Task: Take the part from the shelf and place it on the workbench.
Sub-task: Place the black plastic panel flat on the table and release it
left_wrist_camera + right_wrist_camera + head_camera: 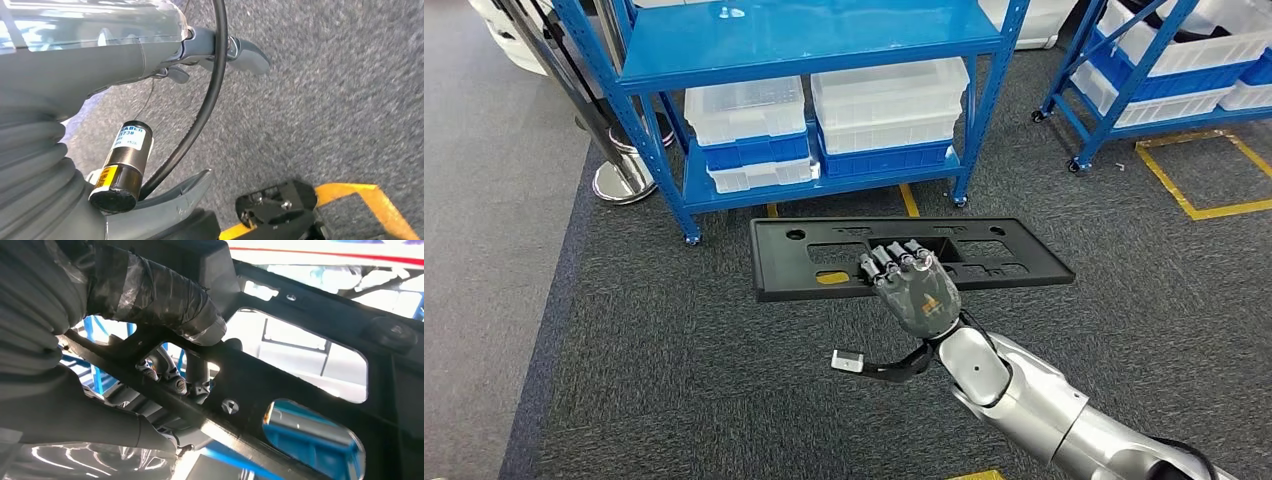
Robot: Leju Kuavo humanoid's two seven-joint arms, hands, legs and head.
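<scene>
The part (1014, 255) is a long, flat black plastic panel with several cut-outs. It hangs level above the carpet, in front of the blue shelf (824, 40). My right hand (914, 290) grips its near edge around the middle, fingers curled over the top. In the right wrist view the taped thumb (165, 300) presses on the panel (300, 385), and darker fingers poke through a cut-out. My left hand (240, 50) hangs over the grey carpet with nothing in it.
White and blue bins (889, 105) fill the shelf's lower level. A second blue rack (1164, 60) stands at the right, beside yellow floor tape (1194, 180). A chrome post base (624, 180) sits left of the shelf. Dark carpet lies under the panel.
</scene>
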